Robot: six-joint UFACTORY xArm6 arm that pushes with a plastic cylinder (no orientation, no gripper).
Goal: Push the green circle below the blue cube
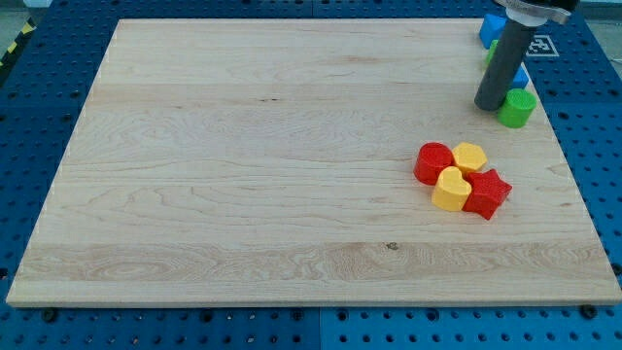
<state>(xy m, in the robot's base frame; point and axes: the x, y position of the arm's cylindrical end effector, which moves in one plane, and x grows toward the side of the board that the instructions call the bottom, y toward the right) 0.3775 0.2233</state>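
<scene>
tip: my tip (489, 105) is set on the board's top-right area; a bare rod, so nothing is grasped.
green circle: the green circle (518, 108) is seen just right of the tip, touching or nearly so.
blue cube: the blue cube (518, 76) is partly hidden behind the rod, just above the green one; another blue block (491, 29) is seen higher up.
cluster: red cylinder (433, 162), yellow hexagon (469, 157), yellow heart (449, 190), red star (487, 193), huddled touching, below-left of the tip.
writing: a black-and-white marker tag (537, 45) is seen by the rod; nothing legible.
surface: pale wooden board (243, 165) on a blue perforated table (593, 107).
</scene>
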